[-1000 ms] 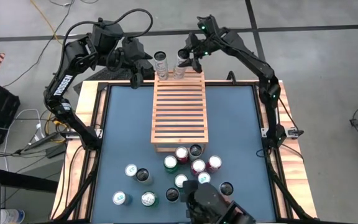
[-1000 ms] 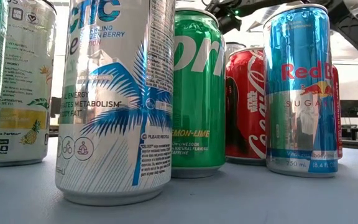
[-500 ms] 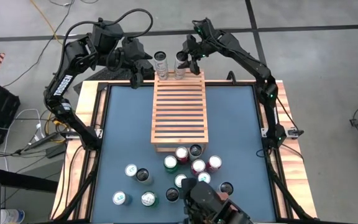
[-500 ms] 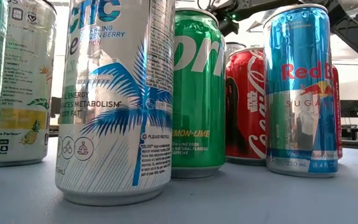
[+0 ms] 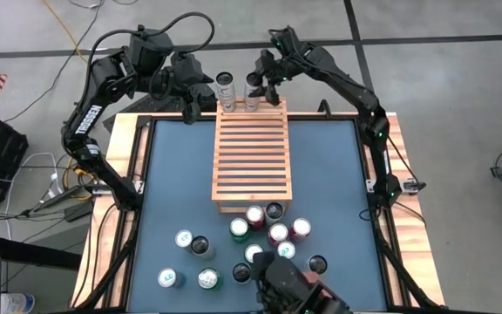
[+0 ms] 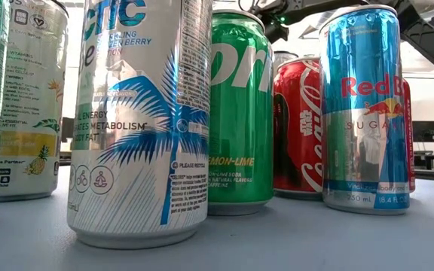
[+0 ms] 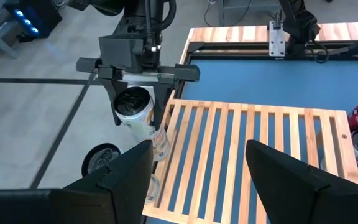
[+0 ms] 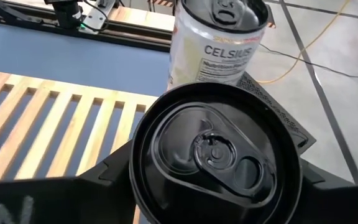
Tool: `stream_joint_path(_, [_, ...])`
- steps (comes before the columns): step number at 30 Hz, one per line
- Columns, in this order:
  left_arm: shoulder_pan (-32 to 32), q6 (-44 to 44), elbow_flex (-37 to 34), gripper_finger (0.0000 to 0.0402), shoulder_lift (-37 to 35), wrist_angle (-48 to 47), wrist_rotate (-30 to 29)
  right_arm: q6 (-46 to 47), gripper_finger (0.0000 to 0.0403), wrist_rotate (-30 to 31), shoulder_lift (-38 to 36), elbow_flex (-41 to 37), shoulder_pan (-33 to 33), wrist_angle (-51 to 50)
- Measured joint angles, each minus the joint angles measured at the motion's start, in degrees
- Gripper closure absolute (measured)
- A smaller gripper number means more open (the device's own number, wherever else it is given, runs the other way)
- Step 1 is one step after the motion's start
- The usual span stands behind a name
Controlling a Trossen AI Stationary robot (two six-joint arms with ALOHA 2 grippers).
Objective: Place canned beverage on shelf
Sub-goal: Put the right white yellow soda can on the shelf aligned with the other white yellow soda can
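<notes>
Moved: right tool slightly | straddles black-topped can, grip unclear | left tool open, empty

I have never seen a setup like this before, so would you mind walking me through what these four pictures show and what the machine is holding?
It is a robot with two dark arms working at a table. The top picture looks straight down; the low one sits at table height among a cluster of cans; the other two come from cameras on each wrist. A slatted wooden shelf lies on the blue tabletop. At its far end stand two cans: a white Celsius can and a black-topped can beside it. The right gripper is around the black-topped can, whose lid fills the right wrist view; whether it grips or is letting go I cannot tell. The left gripper hovers open and empty beside the shelf's far corner.
</notes>
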Motion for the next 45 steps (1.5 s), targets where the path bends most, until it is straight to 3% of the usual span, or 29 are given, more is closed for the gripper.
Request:
stream_joint_path(15, [0.0,0.1,0.0,0.0155,0.0,0.0,0.4,1.6,0.0100,2.9,0.0,0.0,0.6,0.1])
stream_joint_path(26, [0.0,-1.0,0.0,0.0155,0.0,0.0,0.7,1.2,0.0097,5.8,-0.4,0.0,1.8,3.6])
stream_joint_path(34, [0.0,-1.0,0.0,0.0155,0.0,-0.3,0.7,1.5,0.0097,3.5,-1.5,0.7,1.4,4.6])
stream_joint_path(45, [0.0,0.0,0.0,0.0155,0.0,-0.6,0.6,2.7,0.0099,-0.1,-8.9,0.8,-1.1,4.6])
